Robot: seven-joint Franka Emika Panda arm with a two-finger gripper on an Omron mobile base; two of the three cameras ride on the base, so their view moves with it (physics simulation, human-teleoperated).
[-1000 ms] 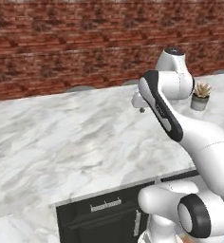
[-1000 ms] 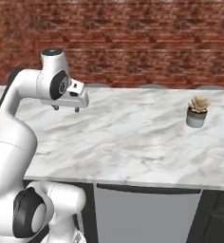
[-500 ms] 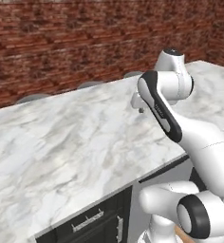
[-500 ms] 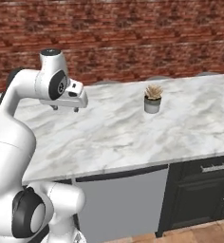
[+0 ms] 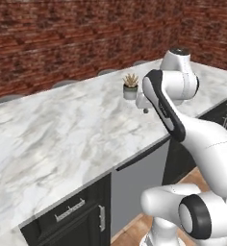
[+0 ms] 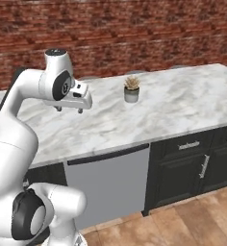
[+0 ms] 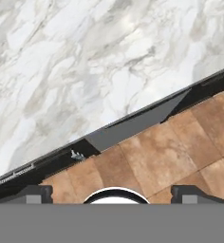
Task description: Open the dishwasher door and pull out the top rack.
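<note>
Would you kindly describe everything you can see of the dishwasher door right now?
The dishwasher door is a wide, flat, plain, matte grey panel with a dark bar handle along its top. It stands upright and shut under the marble counter, flush between black cabinets. From the hand camera it shows as a narrow grey sliver below the counter edge. Nothing touches it; the hand hangs above the counter, apart from it.

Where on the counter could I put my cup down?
The counter is bare right of the plant, out to its end. In front of the plant is bare marble too. It's tight between the plant and the gripper, which hangs above the counter's left part.
</note>
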